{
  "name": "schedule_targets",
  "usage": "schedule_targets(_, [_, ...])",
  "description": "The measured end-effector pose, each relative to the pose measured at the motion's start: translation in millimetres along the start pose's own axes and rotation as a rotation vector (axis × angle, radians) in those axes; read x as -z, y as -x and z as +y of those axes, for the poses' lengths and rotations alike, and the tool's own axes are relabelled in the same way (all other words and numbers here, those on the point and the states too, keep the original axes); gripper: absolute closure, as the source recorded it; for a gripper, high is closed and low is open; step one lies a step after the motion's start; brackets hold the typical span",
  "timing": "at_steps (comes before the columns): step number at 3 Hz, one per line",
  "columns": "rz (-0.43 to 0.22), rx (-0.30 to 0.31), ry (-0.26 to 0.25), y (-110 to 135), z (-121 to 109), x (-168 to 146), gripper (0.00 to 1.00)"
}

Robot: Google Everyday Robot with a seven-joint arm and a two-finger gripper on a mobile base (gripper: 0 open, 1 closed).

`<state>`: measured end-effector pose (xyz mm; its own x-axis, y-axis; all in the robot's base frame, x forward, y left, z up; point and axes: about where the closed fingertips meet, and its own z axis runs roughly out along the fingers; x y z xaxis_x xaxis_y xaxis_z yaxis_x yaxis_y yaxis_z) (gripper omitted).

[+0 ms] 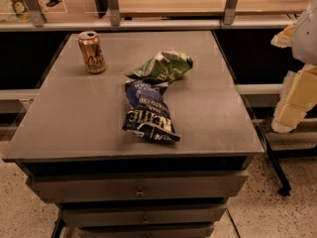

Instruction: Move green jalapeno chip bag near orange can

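Grey cabinet top (74, 128) seen from above and in front, with shallow drawers (138, 187) below it. The green jalapeno chip bag (161, 67) lies crumpled near the middle of the top, slightly toward the back. Its lower edge touches the upper end of a longer dark blue bag (148, 113) with white lettering, which stretches toward the front edge. The orange can (92, 52) stands upright at the back left, apart from both bags and close to the left edge.

At the right border of the view, off the side of the cabinet and well apart from the green bag, hang pale cream arm parts. What appears to be the gripper (292, 105) is among them. Whether it is spread or pressed together cannot be told from here. It holds nothing, and the move looks not yet begun.

Risks, as a judgement: because the two bags touch, lifting or sliding the green one could drag the blue one along. Crumpled foil gives a poor hold and may slip free partway. Setting the bag down too hard against the can could tip it or push it off the left edge.
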<state>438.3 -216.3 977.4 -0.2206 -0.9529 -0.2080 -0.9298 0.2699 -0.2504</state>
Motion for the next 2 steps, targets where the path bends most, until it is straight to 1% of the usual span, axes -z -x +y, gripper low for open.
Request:
schedule_targets(1, [-0.004, -0.001, -0.005, 1, -1, 2, 0.0])
schedule_targets(2, [-0.027, 0.031, -0.034, 16, -11, 15, 0.0])
